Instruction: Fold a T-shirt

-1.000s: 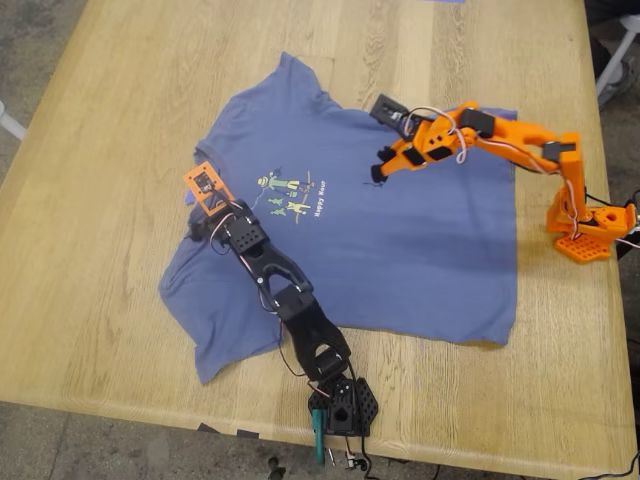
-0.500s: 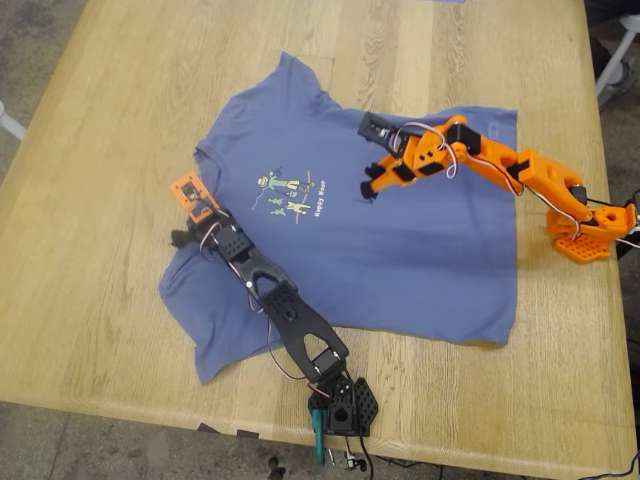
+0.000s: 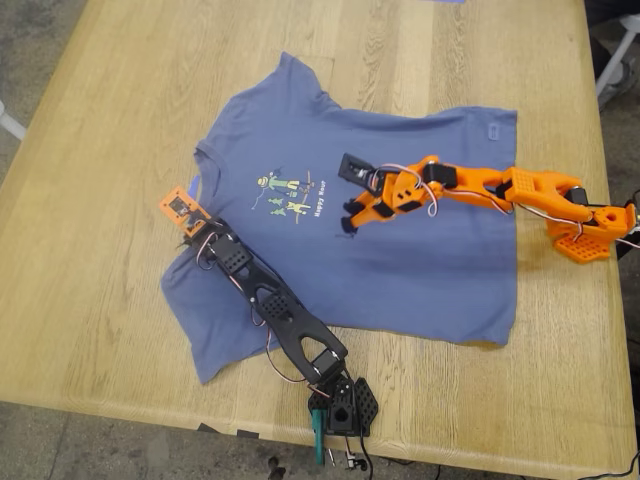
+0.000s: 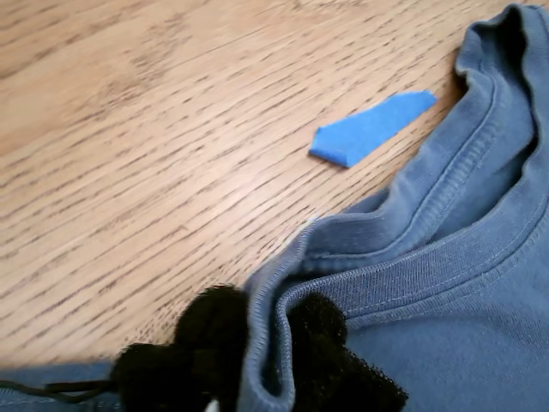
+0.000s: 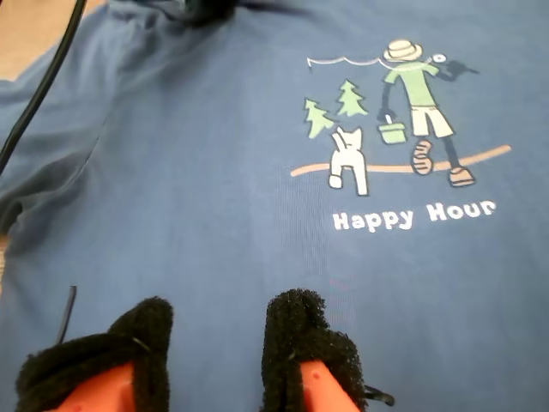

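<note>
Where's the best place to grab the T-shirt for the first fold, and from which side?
Take the T-shirt by its ribbed collar, coming in from the bare table side. The doubled collar stands up as a ridge; my first gripper is already pinched on it. The flat chest offers no edge.

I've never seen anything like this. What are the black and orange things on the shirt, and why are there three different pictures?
They are two small robot arms, one black, one orange, bolted to a wooden table. A blue T-shirt lies spread on it, to be folded.

One picture looks down on the whole scene. The other two come from cameras riding on each arm's pincer.

The black arm carries my first gripper. Its close-up shows the padded pincer pinching the shirt's collar edge, with a blue tape scrap on the bare wood nearby.

The orange arm carries my second gripper. Its close-up shows the pincer open over the shirt's chest, near the cartoon print, holding nothing.
</note>
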Motion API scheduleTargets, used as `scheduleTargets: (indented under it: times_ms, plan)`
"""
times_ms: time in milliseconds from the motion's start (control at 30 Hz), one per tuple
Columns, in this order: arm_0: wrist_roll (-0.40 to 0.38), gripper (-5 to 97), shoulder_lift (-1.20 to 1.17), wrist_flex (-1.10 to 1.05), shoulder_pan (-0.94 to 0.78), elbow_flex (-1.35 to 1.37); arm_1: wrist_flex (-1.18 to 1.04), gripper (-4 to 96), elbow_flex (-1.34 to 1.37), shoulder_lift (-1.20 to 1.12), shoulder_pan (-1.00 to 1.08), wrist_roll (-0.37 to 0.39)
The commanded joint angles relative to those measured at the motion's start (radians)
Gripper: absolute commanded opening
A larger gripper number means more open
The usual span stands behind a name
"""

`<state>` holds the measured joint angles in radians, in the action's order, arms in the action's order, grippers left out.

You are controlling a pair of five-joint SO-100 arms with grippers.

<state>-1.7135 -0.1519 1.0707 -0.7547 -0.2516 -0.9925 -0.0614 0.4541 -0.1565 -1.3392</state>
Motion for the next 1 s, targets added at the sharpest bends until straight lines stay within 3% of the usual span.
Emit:
scheduleTargets:
  times_ms: [0, 300, 600, 967]
  plan:
    - [-0.026, 0, -0.129, 0.041, 0.029, -0.075, 0.072, 22.5, -0.051, -0.021, -0.017, 0.002]
    - [-0.026, 1, -0.156, 0.083, 0.043, -0.075, 0.279, 23.4, -0.048, -0.187, -0.014, -0.023]
    - [-0.031, 2, -0.196, 0.144, 0.043, -0.075, 0.325, 20.7, -0.028, -0.281, -0.009, -0.031]
    - [-0.04, 2, -0.268, 0.216, 0.063, -0.075, 0.483, 18.9, 0.179, -0.325, -0.032, -0.028]
